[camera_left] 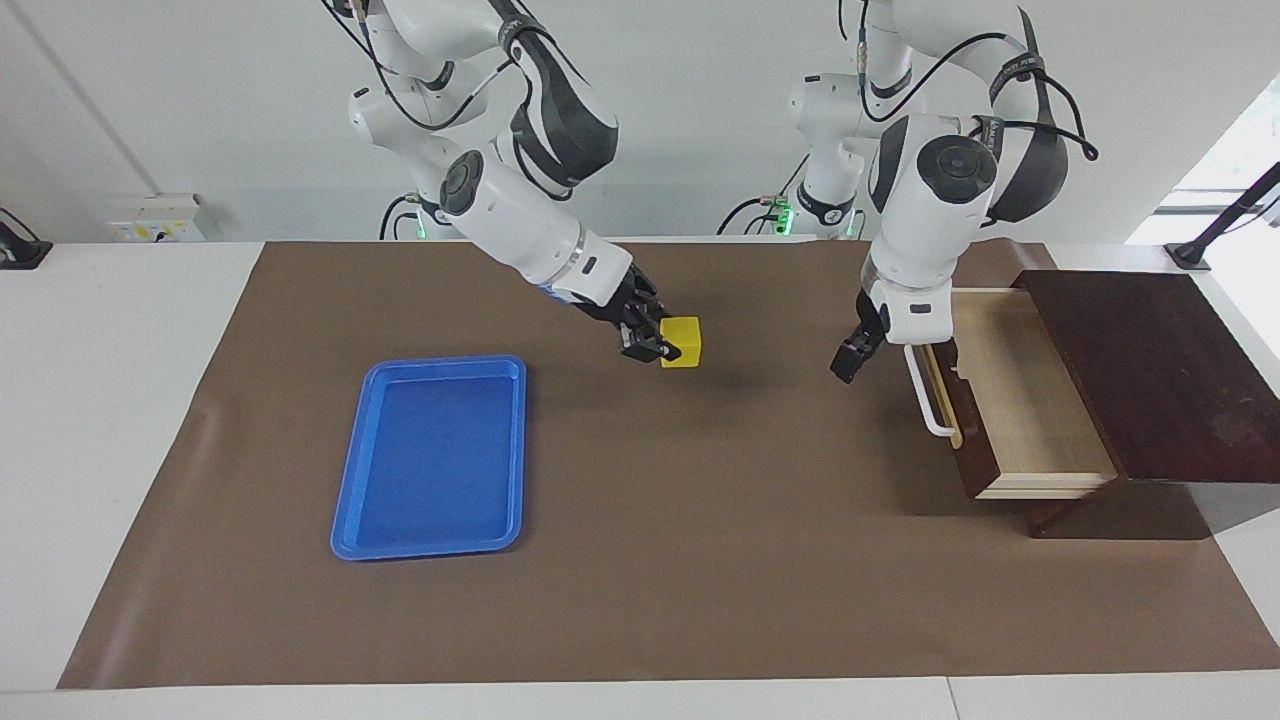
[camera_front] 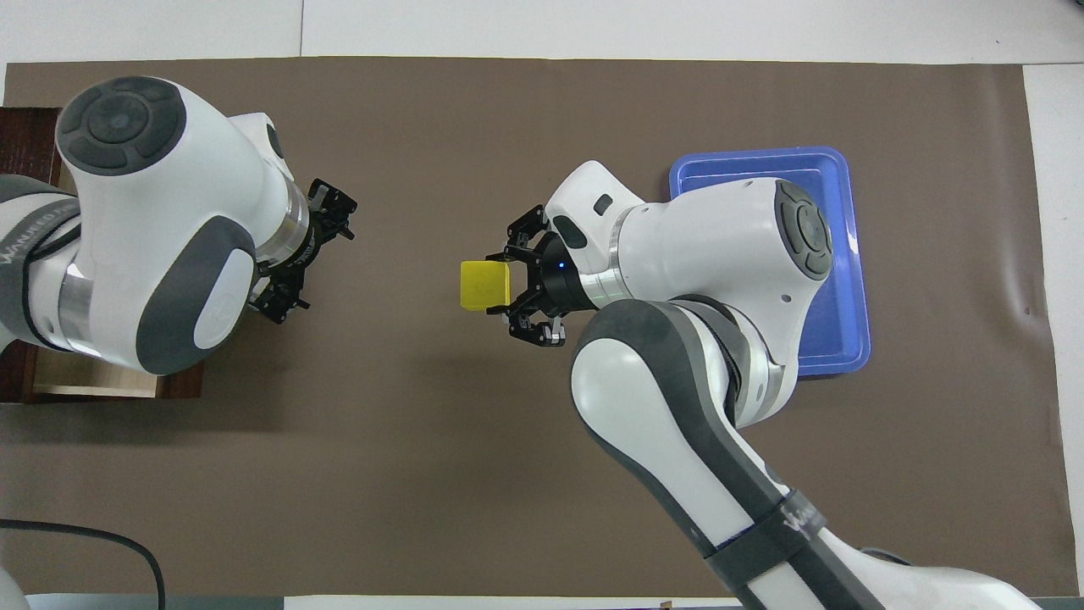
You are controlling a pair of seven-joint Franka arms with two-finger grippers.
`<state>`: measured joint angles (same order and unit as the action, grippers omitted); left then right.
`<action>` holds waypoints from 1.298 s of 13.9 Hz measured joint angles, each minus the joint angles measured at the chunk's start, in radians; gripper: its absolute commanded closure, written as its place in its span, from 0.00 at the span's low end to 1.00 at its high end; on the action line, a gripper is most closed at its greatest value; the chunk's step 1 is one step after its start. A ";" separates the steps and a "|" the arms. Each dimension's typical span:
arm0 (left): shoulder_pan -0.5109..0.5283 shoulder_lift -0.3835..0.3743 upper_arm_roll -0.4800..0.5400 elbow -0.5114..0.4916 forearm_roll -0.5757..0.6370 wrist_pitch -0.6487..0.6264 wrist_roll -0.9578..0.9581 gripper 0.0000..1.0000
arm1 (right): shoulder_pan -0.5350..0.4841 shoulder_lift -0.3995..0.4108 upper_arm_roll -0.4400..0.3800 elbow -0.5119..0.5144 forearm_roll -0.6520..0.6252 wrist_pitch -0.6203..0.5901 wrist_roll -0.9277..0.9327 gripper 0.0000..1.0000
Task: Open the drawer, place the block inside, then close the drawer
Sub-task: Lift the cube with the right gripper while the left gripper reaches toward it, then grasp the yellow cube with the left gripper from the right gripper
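A: 2 arms in shot. What's at the right arm's end of the bench?

B: Blue tray [camera_left: 430, 455] lies flat on the brown mat [camera_left: 650, 560], nothing in it.

A: Right gripper [camera_left: 655, 343]?

B: Over the mat's middle, pinching the block [camera_left: 682, 341], fingers clamped on 2 opposite faces. The block is well clear of the mat.

A: Left gripper [camera_left: 848, 362]?

B: Hangs over the mat just beside the drawer [camera_left: 1020, 400], next to its white handle [camera_left: 930, 400], apart from it. Holding nothing; fingers spread wide.

A: Drawer?

B: Pulled out of the dark box [camera_left: 1150, 380] at the left arm's end, pale interior showing.
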<state>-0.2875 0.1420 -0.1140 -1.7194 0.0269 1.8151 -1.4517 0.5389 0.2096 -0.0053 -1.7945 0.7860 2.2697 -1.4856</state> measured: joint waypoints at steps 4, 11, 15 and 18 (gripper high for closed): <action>-0.072 0.000 -0.001 0.003 -0.002 0.044 -0.312 0.00 | 0.012 0.001 0.000 0.010 0.000 0.006 0.012 1.00; -0.151 0.001 -0.002 0.029 -0.042 0.121 -0.509 0.00 | 0.030 0.005 0.000 0.016 0.000 0.009 0.024 1.00; -0.161 0.005 0.000 0.042 -0.050 0.132 -0.515 0.01 | 0.030 0.007 -0.006 0.016 -0.001 0.019 0.032 1.00; -0.173 0.013 0.003 0.040 -0.049 0.131 -0.513 0.07 | 0.029 0.009 -0.011 0.014 -0.007 0.019 0.032 1.00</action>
<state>-0.4607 0.1555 -0.1111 -1.6799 -0.0221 1.9465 -1.9646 0.5683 0.2189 -0.0163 -1.7802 0.7786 2.2887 -1.4540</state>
